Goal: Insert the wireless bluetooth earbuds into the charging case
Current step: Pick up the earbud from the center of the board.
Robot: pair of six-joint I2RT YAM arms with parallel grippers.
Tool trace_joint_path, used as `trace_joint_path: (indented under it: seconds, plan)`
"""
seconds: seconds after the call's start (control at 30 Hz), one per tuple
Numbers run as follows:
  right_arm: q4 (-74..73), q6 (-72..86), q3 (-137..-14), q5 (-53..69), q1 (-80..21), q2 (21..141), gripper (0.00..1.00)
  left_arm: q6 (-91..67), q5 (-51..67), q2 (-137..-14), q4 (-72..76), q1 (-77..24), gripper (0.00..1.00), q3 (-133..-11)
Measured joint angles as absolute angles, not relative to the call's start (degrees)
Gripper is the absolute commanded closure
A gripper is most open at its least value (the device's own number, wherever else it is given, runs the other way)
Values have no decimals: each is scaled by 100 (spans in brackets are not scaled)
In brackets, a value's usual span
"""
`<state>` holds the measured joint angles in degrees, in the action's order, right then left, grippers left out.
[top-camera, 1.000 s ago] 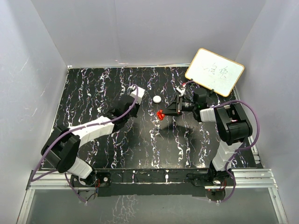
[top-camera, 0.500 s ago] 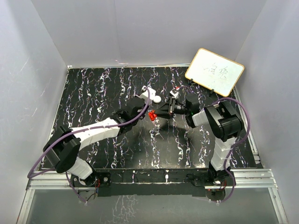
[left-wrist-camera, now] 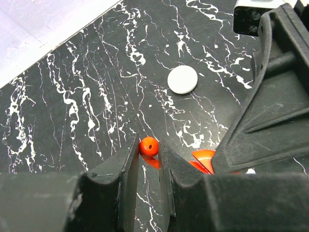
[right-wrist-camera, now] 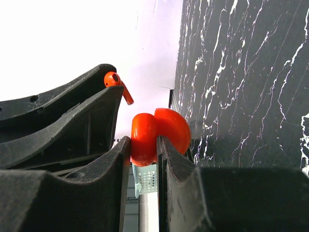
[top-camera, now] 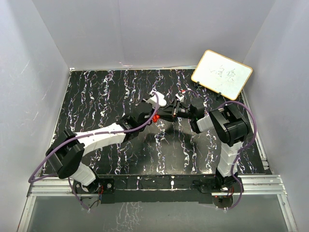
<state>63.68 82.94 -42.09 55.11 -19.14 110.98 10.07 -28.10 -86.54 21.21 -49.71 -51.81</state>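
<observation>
While the left tool [left-wrist-camera: 148, 151] is pinching the red earbud [left-wrist-camera: 148, 146] tightly between its fingertips, the right tool [right-wrist-camera: 144, 141] is clamping the red charging case [right-wrist-camera: 170, 124], which is showing two rounded halves, over the middle of the tabletop [top-camera: 101, 92]. The two tools are meeting nose to nose. In the right wrist view the earbud is sitting near the case but apart from it, at about 10 o'clock, with its stem pointing roughly toward the case. I am judging that the step in hand is seating this earbud. To do it well, the left arm should be moving slowly and lining the stem up with its socket, while the right arm is keeping the case steady and turned toward it. The pinch should be opening only when the earbud is sitting fully inside. The inside of the case is hiding from all views, so I cannot tell which socket is free. The thick fingers of both tools are crowding the opening, and the lid half may be standing in the way. The smooth earbud may also be twisting in the grip. A white disc [left-wrist-camera: 182, 79] is lying at 1 o'clock from the earbud in the left wrist view, well apart, and a whiteboard [top-camera: 222, 73] is leaning at the 2 o'clock corner. Neither is blocking anything.
</observation>
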Motion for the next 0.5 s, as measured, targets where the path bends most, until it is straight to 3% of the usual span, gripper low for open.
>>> trace_joint_path:
  seconds: [0.5]
  plan:
    - [6359, 8521, -4209, 5389, -1914, 11096, 100, 1293, -3146, -9045, 2180, -5229, 100, -5332]
